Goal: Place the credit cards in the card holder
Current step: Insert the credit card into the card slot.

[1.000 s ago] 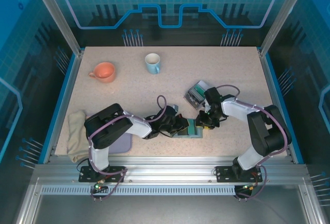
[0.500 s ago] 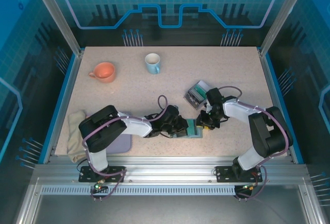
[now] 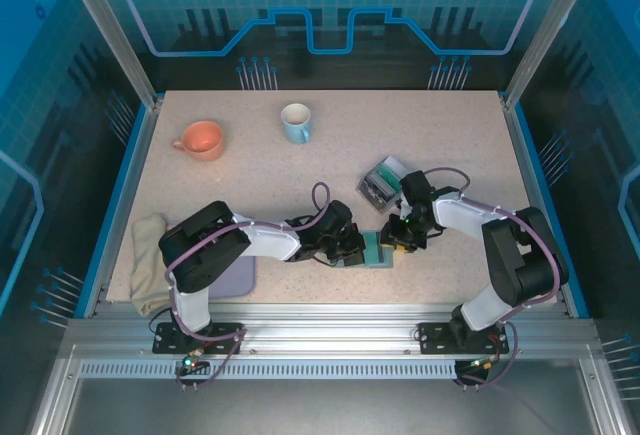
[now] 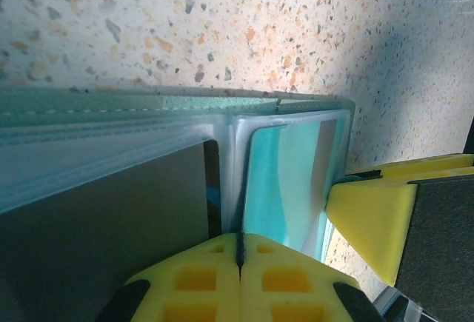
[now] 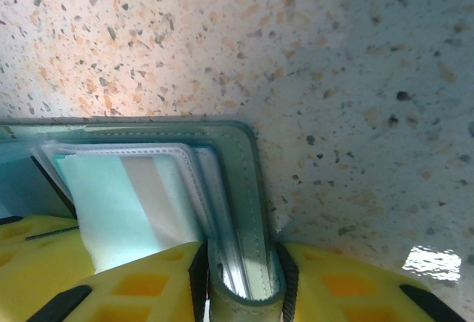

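Edging closer than a moment ago, the left gripper (image 3: 352, 251), jaws pressed together, meets the card holder (image 3: 376, 250), which lies just nearside of the clear box (image 3: 380, 183). The right gripper (image 3: 397, 240) clamps the holder's opposite edge; a teal card (image 4: 285, 181) sits pocketed inside.

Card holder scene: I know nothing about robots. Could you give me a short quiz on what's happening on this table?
1. True or false: the right end effector clamps the card holder by its edge.
2. Which mug stands farther left? A) orange mug B) blue mug
3. Fill in: the credit card in the holder's clear pocket is white and ____.
Key: 1 true; 2 A; 3 teal.
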